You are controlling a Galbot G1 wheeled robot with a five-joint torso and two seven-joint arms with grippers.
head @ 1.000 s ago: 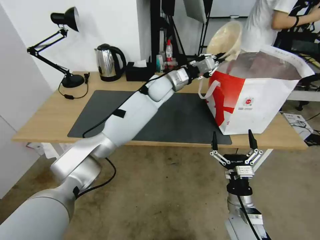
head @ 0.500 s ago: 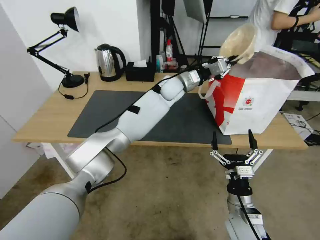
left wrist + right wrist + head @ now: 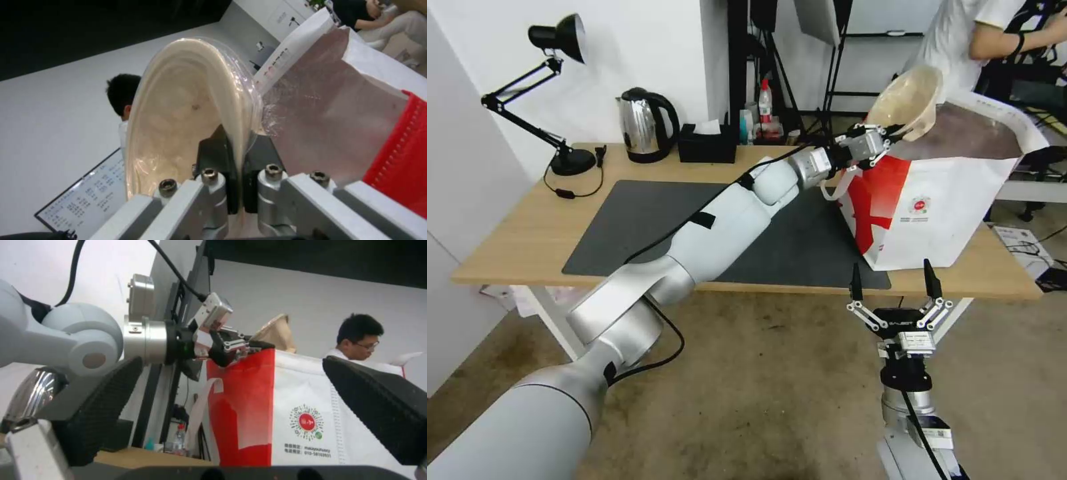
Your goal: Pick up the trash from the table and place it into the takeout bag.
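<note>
Above bag (image 3: 954,193), claw-pinched bowl (image 3: 908,101)

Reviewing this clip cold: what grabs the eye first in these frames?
The long left arm stretched across the table, its left gripper clamped on the rim of a clear-lidded bowl tipped on edge over the mouth of the takeout bag. That big red-and-white bag stands at the table's right end. The right gripper is held open in front of the table's front edge.

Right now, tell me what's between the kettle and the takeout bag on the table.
In the head view, a black tissue box beside the kettle, then the left arm crossing to the takeout bag.
</note>
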